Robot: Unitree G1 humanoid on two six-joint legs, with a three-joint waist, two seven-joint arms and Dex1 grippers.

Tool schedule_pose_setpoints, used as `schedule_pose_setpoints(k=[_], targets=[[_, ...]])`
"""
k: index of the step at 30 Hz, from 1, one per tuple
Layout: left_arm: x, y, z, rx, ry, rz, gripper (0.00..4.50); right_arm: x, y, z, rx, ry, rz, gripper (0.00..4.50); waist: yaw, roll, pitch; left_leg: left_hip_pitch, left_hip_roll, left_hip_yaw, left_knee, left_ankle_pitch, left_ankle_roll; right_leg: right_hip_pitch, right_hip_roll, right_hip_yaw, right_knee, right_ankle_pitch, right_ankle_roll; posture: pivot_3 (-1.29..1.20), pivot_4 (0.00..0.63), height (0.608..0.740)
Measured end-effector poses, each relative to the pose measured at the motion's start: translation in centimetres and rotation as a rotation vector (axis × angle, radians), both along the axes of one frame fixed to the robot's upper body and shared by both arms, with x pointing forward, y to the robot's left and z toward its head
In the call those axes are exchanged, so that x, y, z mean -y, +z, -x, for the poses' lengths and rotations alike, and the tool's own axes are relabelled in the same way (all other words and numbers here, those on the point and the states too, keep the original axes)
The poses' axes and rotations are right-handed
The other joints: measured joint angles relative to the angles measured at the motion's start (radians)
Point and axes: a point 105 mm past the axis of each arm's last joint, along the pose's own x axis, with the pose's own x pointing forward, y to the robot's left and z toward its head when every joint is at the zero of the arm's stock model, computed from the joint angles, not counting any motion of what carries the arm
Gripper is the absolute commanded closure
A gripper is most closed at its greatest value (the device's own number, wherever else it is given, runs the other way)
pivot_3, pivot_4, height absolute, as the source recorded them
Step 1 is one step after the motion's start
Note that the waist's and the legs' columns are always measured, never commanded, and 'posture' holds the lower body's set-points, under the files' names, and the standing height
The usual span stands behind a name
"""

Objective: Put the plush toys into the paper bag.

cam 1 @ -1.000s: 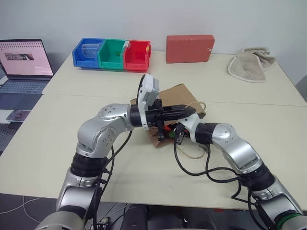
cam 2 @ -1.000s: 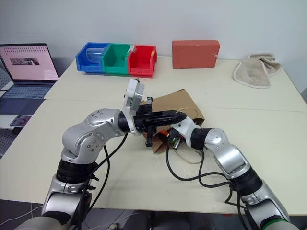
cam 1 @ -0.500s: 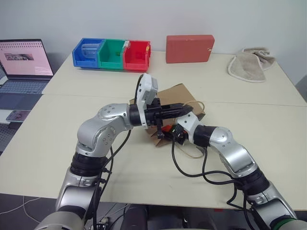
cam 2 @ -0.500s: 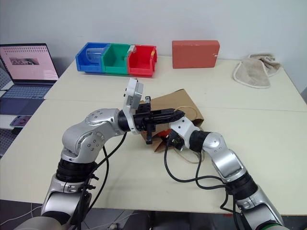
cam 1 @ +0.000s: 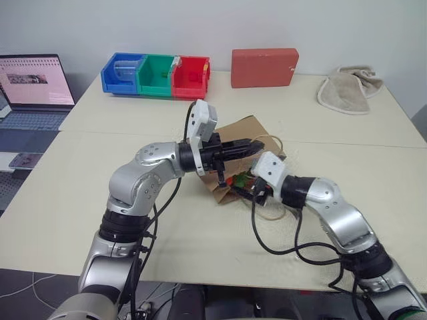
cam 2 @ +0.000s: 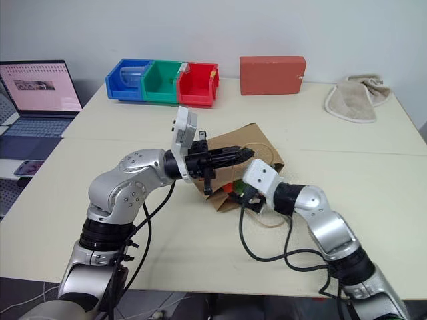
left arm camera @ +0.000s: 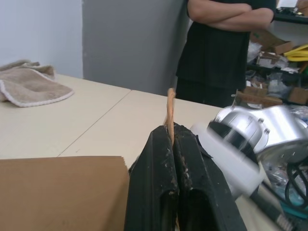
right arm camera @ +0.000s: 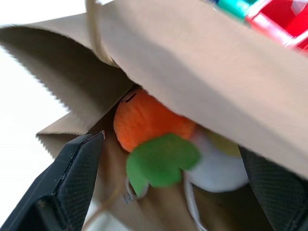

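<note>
The brown paper bag (cam 1: pixel 241 132) lies on its side; inside its mouth sit two plush toys, one orange carrot (right arm camera: pixel 149 124) with green leaves, one white egg (right arm camera: pixel 219 166). The left gripper (left arm camera: pixel 169 132) is clamped on the bag's twine handle (left arm camera: pixel 170 108); the right gripper (right arm camera: pixel 168 192) stands wide apart at the bag's mouth.

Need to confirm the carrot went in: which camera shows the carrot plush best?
The right wrist view: the carrot plush, orange with green leaves, lies inside the paper bag mouth, between the open right gripper fingers. Both eye views show just a small orange-and-green patch at the bag's opening. The left wrist view shows plain bag paper.

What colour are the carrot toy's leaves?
Green, on the carrot toy; clearest in the right wrist view.
</note>
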Motion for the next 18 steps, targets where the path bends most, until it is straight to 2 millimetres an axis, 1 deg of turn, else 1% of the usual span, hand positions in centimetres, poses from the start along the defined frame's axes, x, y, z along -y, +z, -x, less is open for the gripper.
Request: schedule_pose_setpoints(k=[2,6,9,11,12,14,16,18], targets=[[0.0,0.0,0.0,0.001,0.001,0.0,4.5,0.9,0.6,0.6,-0.009,0.01,0.0,0.02,0.0,0.0,0.0,0.0,0.0,0.0,0.0,0.0,0.0,0.0,0.0,0.0,0.0,0.0,0.0,0.0,0.15,0.74],[0.0,0.0,-0.1,0.002,0.006,0.0,4.5,2.9,1.0,2.2,-0.076,0.037,0.003,0.02,0.0,0.0,0.0,0.0,0.0,0.0,0.0,0.0,0.0,0.0,0.0,0.0,0.0,0.0,0.0,0.0,0.15,0.74],[0.0,0.0,-0.1,0.001,0.006,0.0,4.5,4.7,0.9,4.8,-0.187,0.071,0.021,0.02,0.001,0.0,0.0,0.0,0.0,0.0,0.0,0.0,0.0,0.0,0.0,0.0,0.0,0.0,0.0,0.0,0.15,0.74],[-0.1,0.0,-0.1,0.002,0.008,0.0,4.5,5.6,0.8,6.0,-0.258,0.076,0.002,0.02,0.002,0.0,0.0,0.0,0.0,0.0,0.0,0.0,0.0,0.001,0.0,0.0,0.0,0.0,0.0,0.0,0.15,0.74],[-0.1,0.0,-0.2,0.003,0.011,0.001,4.5,5.7,0.8,6.1,-0.272,0.071,-0.009,0.02,0.001,0.0,0.0,0.0,0.0,0.0,0.0,0.0,0.0,0.001,0.0,0.0,0.0,0.0,0.0,0.0,0.15,0.74],[-0.1,0.0,-0.2,0.003,0.009,0.002,4.5,6.4,0.2,5.8,-0.291,0.001,-0.048,0.02,-0.002,0.0,0.0,0.001,0.0,0.001,0.001,0.0,0.0,0.001,0.0,0.0,0.0,-0.001,-0.002,0.0,0.15,0.74],[-0.1,0.0,-0.1,0.004,0.008,0.001,4.5,8.0,-1.9,4.9,-0.334,-0.115,-0.044,0.02,-0.001,0.0,0.0,0.001,0.0,0.001,0.001,0.0,0.0,0.001,0.0,0.001,0.0,-0.002,-0.003,0.0,0.15,0.74],[-0.2,0.0,-0.2,0.004,0.011,-0.002,4.5,8.8,-3.8,4.0,-0.352,-0.198,-0.033,0.02,-0.002,0.0,0.0,0.001,0.0,0.003,0.001,0.0,0.0,0.0,0.0,0.002,0.0,-0.002,-0.003,0.0,0.15,0.74]])
